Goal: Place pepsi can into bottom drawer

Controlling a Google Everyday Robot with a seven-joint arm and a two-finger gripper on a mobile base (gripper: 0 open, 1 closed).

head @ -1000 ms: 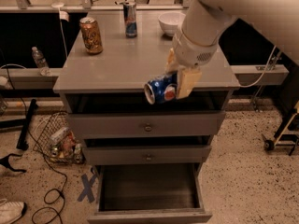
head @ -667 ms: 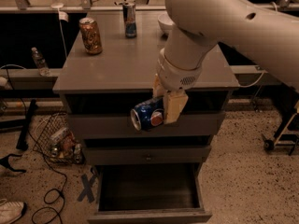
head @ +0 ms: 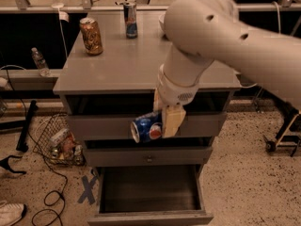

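Right now the gripper (head: 163, 126) hangs in the middle of the frame, in front of the upper drawer (head: 99, 126) of the cabinet, its cream fingers (head: 173, 121) pinched on the pepsi can (head: 146, 128). The can lies on its side in the grip, silver end to the left and logo facing out, in the air above the bottom drawer (head: 150, 217). That drawer is pulled out at the lower middle of the frame, its dark floor showing between left, right and front walls. Between can and open drawer sits a middle drawer (head: 188, 155), shut, with a small knob. Three cans in all: the held one, plus a gold can (head: 91, 36) and a slim can (head: 131, 20), both upright on the cabinet top (head: 117, 62) at upper left, well apart from the gripper. Three drawers, one open. One wire basket (head: 55, 140) stands on the floor at the left, beside the cabinet.
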